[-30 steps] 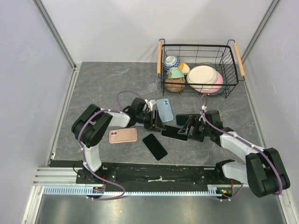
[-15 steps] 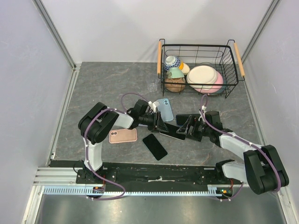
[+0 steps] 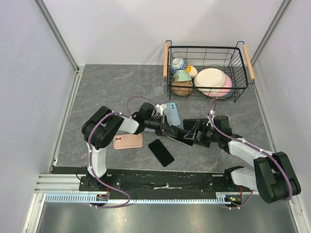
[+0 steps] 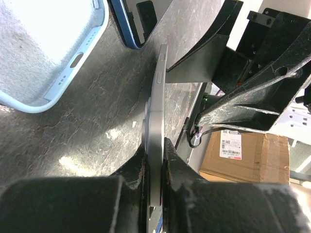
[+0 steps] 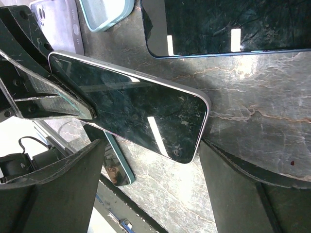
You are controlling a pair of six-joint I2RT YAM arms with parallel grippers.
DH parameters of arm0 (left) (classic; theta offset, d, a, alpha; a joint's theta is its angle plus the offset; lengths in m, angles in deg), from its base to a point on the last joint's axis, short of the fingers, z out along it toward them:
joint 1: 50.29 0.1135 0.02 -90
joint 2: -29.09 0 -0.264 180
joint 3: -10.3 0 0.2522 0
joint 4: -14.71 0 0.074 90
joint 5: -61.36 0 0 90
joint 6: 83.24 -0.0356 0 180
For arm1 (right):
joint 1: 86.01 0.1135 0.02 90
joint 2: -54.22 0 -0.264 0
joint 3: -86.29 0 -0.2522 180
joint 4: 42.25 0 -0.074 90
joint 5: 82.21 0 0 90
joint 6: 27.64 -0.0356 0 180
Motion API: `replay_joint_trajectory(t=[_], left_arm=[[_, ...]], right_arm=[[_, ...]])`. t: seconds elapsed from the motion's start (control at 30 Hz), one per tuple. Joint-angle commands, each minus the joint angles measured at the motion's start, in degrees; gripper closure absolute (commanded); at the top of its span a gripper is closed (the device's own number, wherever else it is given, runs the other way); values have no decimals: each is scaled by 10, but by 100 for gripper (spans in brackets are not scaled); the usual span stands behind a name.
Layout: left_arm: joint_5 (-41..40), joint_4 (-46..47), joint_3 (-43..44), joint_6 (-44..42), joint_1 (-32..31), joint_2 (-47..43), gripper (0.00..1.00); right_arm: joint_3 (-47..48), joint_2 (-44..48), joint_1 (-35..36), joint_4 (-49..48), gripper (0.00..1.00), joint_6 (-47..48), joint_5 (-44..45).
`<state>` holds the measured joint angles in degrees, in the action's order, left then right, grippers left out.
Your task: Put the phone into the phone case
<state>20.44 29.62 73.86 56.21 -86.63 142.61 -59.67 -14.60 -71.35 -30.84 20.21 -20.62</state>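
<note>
Black wire basket of bowls and plates, far right on the grey table

No word or number can be read for certain. The only printed item is a white paper label stuck on the side of a brown cardboard box, seen at the lower right of the left wrist view, beyond the edge of the surface. It carries dark barcode-like bars and a few lines of small print. All of it is too small and blurred to make out.
</note>
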Motion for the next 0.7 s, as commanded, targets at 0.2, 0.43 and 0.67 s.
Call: replay_joint_trajectory(t=[0.2,0.43,0.67], left_arm=[[-108,-41,-37,-30,-8,-94,98],[-116,-34,-79,-20,28,-190,98],[-106,-96,-114,-58,119,-309,98]], right_arm=[[42,3,3,96,12,65,48],[115,2,3,124,10,118,33],[172,-22,5,113,9,134,-12]])
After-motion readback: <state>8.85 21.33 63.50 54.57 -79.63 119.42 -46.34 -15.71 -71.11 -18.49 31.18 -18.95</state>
